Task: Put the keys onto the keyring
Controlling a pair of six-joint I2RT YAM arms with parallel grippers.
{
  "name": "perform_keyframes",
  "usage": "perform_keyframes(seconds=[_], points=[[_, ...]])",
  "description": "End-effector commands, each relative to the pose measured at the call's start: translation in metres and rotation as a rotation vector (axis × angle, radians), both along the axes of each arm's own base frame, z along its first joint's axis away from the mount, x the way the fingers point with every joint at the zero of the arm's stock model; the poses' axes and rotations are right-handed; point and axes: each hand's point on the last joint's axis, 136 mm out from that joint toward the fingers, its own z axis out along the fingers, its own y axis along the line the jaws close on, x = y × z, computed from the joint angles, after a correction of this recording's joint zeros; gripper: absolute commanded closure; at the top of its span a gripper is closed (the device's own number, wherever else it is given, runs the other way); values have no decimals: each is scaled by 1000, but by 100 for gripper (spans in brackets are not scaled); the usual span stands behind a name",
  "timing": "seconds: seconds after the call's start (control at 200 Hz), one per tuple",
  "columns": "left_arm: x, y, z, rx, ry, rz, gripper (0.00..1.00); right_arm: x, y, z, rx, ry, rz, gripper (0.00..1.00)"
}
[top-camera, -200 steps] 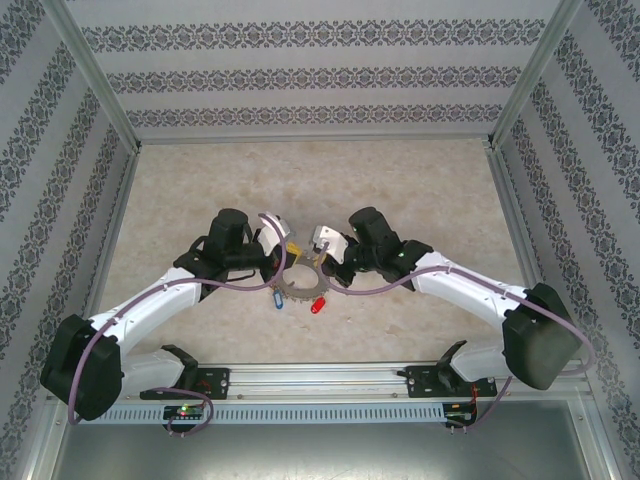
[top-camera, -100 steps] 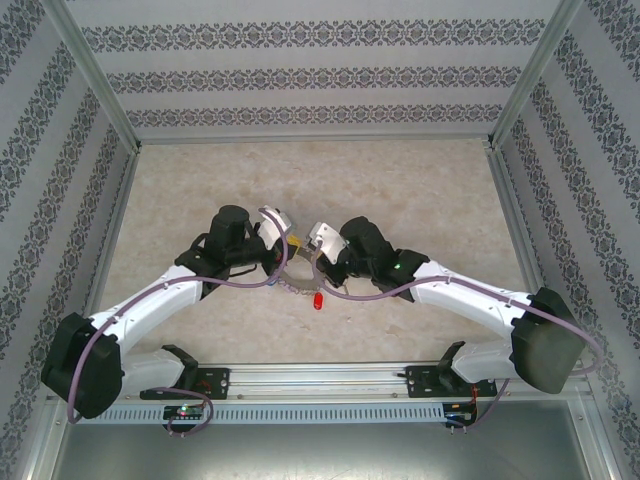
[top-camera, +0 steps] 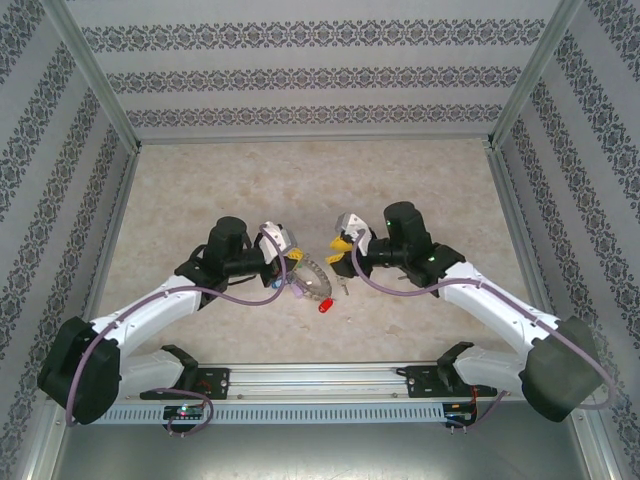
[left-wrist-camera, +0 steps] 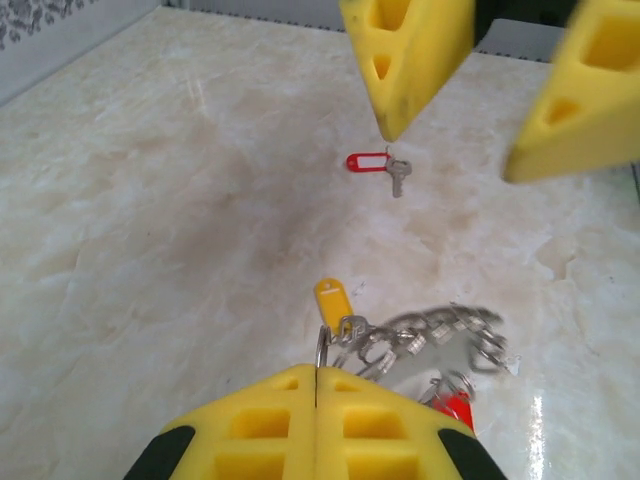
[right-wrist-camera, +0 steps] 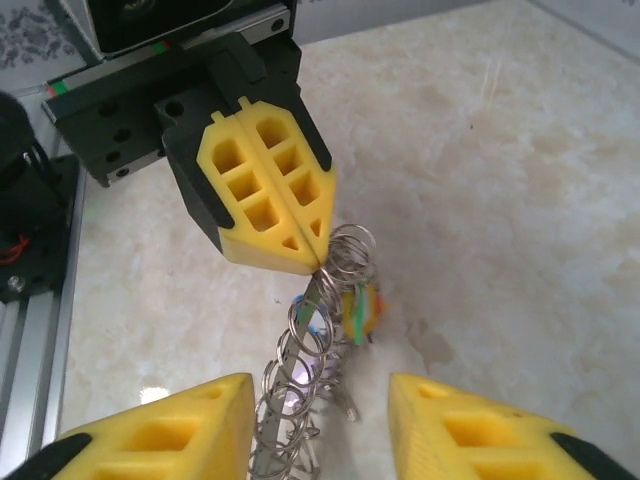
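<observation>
The keyring (top-camera: 315, 282) hangs from the left pincer (top-camera: 293, 262) alone. A second ago both pincers met over it at mid-worktop. Since then the right pincer (top-camera: 341, 248) has let go, parted its fingers and drawn back toward its own side. The keyring is swinging with the release, and from the left wrist its fringe of small keys is smeared with motion.

The left pincer's yellow fingers (right-wrist-camera: 262, 190) are pressed together on the keyring's upper edge, and the wire loops trail down from their tips toward the worktop (top-camera: 200, 190). Whether the lowest keys touch the surface cannot be told.

A yellow tag (left-wrist-camera: 330, 298) sits on the keyring just beside the left grip. It looks threaded on, which suggests one of the two keys is home, though that is a reading and not a certainty. The red key (left-wrist-camera: 375, 163) lies flat and loose on the worktop, well apart from the keyring. From the left wrist it lies beyond the keyring, roughly beneath one tip of the open right pincer.

From the right wrist, the keyring stands edge-on between that pincer's spread fingers (right-wrist-camera: 170, 440) and touches neither, with the closed left tips just beyond. On this showing the right arm is free, and the job left is likely to fetch the red key and work it onto the keyring the left pincer holds.
</observation>
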Motion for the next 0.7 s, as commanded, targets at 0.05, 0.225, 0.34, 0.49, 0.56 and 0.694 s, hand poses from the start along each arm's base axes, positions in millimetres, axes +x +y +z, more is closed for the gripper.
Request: perform_keyframes(seconds=[0.05, 0.225, 0.34, 0.49, 0.56, 0.694], points=[[-13, -11, 24, -47, -97, -104, 100, 4, 2, 6, 9, -96, 141, 72], [-15, -10, 24, -45, -99, -101, 100, 15, 17, 3, -19, -179, 280, 76], [-16, -9, 24, -43, -95, -101, 100, 24, 26, -5, -56, -198, 328, 76], [-18, -8, 23, -39, -93, -103, 100, 45, 33, -22, -97, -227, 327, 74], [-15, -7, 22, -31, -92, -91, 100, 40, 38, -24, -87, -228, 378, 74], [-10, -5, 21, -22, -87, -55, 100, 28, 39, -26, -65, -216, 423, 70]])
